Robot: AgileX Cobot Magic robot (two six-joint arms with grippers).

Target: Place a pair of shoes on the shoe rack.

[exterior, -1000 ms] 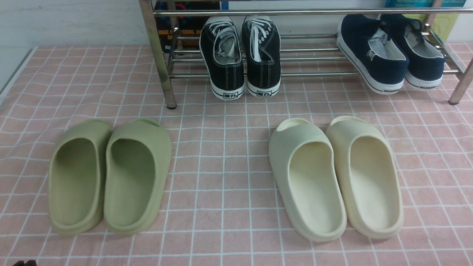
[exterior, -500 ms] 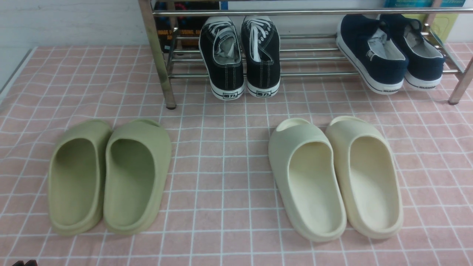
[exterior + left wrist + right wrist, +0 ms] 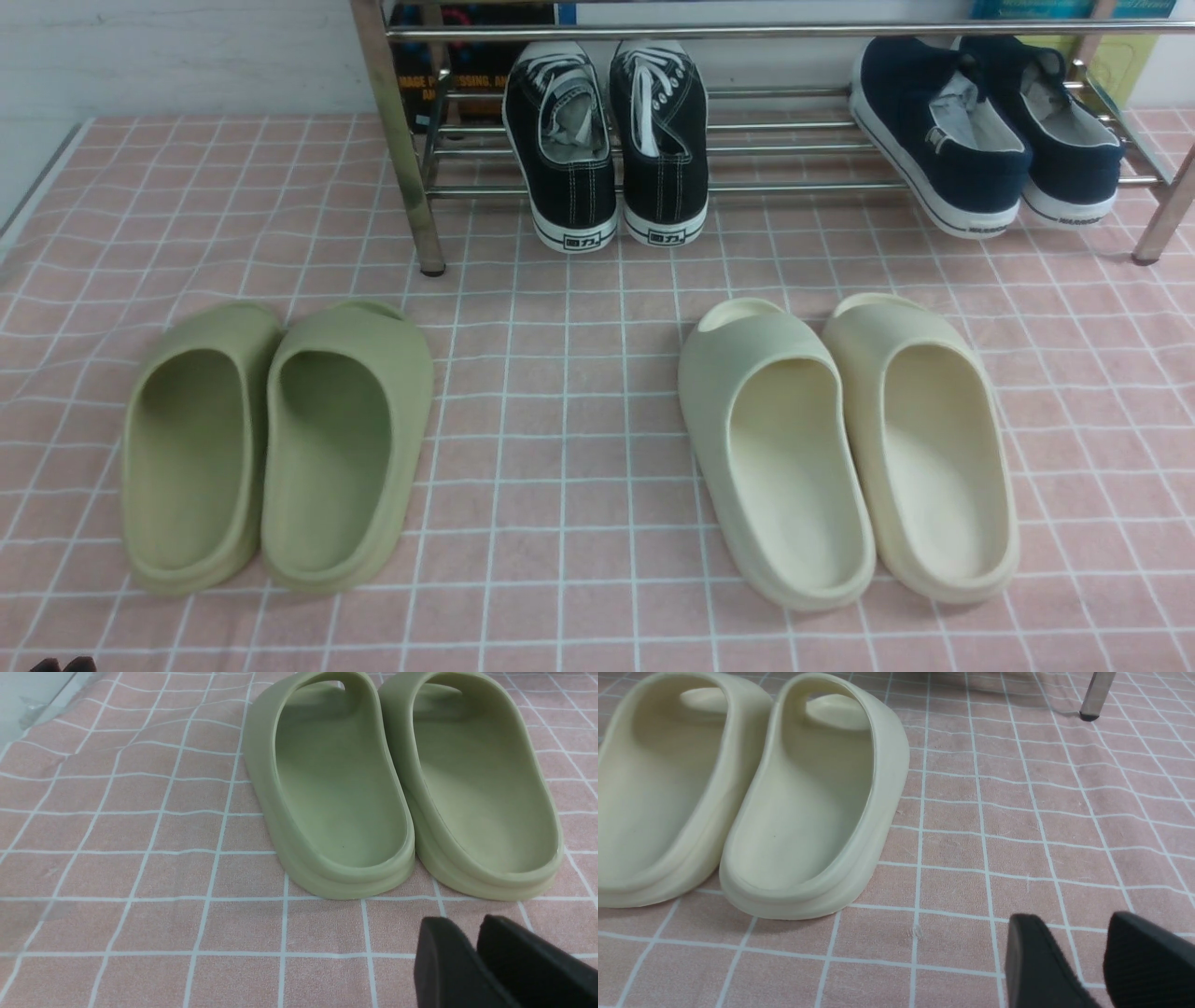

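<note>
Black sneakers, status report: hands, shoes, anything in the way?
Left hand nearly closed, empty; right hand open, empty. Black sneakers on shoe rack, heels overhanging. Nothing blocking.

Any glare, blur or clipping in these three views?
Front view: sharp, flat light, glare streaks on shoe rack legs, rack top cropped. Left wrist view: green slides crisp, soft shadows. Right wrist view: right gripper dark, near fingers slightly soft.

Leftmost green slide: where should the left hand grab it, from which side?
Probably pinch the heel rim of the leftmost green slide from above, one finger inside the open footbed, one outside. It lies flat, heel toward the robot; its inner wall sits against the other green slide, leaving no gap.
</note>
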